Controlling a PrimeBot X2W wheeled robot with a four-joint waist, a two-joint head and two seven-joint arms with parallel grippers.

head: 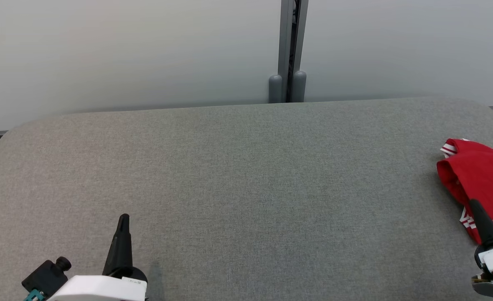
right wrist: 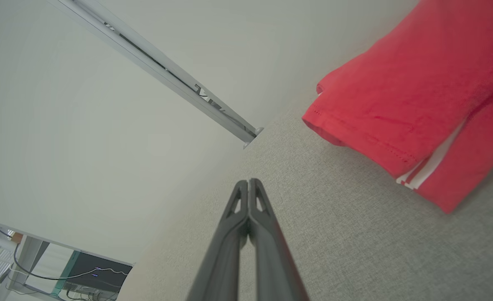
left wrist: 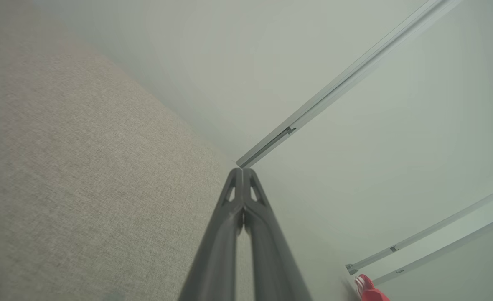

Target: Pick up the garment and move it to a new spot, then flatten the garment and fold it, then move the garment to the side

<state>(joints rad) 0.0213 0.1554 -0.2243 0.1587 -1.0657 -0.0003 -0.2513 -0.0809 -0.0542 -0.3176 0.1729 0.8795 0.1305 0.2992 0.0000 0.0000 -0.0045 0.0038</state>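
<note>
Grey fabric-covered table (head: 246,188), rounded at its far corners, spanning the head view from side to side. Behind it, pale wall panels (head: 125,50) joined by an upright grey post (head: 289,50) at mid-width.

Red garment (head: 478,175) lying bunched on the right end of the table, cut off by the right edge of the head view. Its visible part has its long axis running from far to near along that edge. A rounded fold bulges leftward, toward the middle of the table. How far the garment extends to the right cannot be told. In the right wrist view a stitched hem (right wrist: 355,140) forms the garment's edge nearest the fingers.

Left gripper (left wrist: 242,170) at the lower left of the head view, well apart from the garment, fingers pressed together on nothing. Right gripper (right wrist: 249,180) at the lower right, likewise closed and empty, its tip showing in front of the garment's left part.

White stripes (head: 449,149) at the garment's far corner.
</note>
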